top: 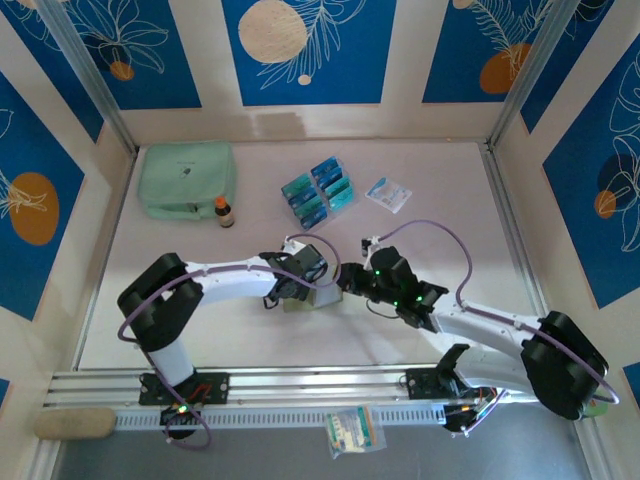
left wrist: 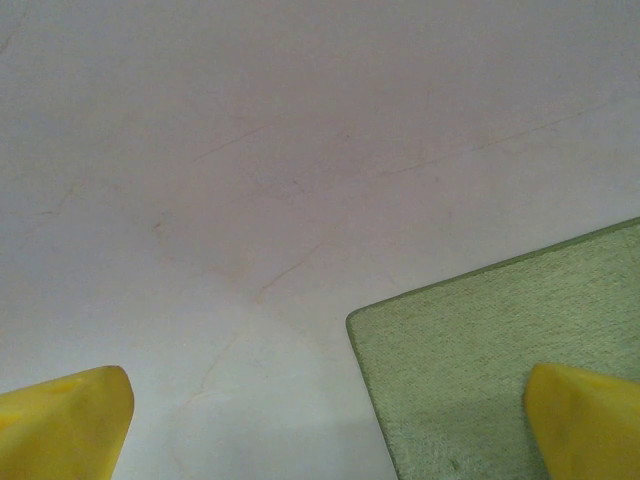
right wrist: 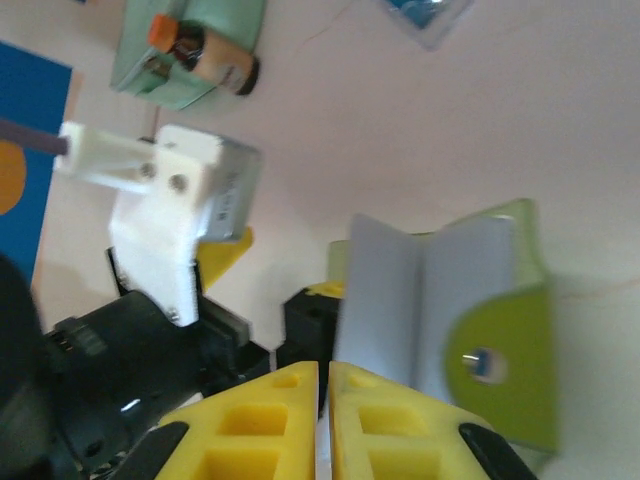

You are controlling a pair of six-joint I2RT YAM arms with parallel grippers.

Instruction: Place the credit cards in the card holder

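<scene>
Top external view: the small olive-green folding card holder (top: 318, 297) lies in the middle of the pale table (top: 215, 335). The left gripper (top: 293, 288) and right gripper (top: 350, 281) hem it in, and their arms cover much of it. Well behind it are one clear plastic tiered stand (top: 318, 212) holding the teal and blue credit cards (top: 330, 185), too small to count, one white-and-blue flat packet (top: 388, 193), one brown bottle (top: 225, 211) with an orange cap, and one mint-green zip pouch (top: 187, 180). The right wrist view shows the card holder open, with its pale pockets and snap button (right wrist: 478, 362) facing up. The right gripper's yellow fingers (right wrist: 400, 425) are pressed nearly together at its edge; I cannot tell whether they pinch it. The left gripper's fingers (left wrist: 590, 420) stand wide apart, one over the holder's corner.
</scene>
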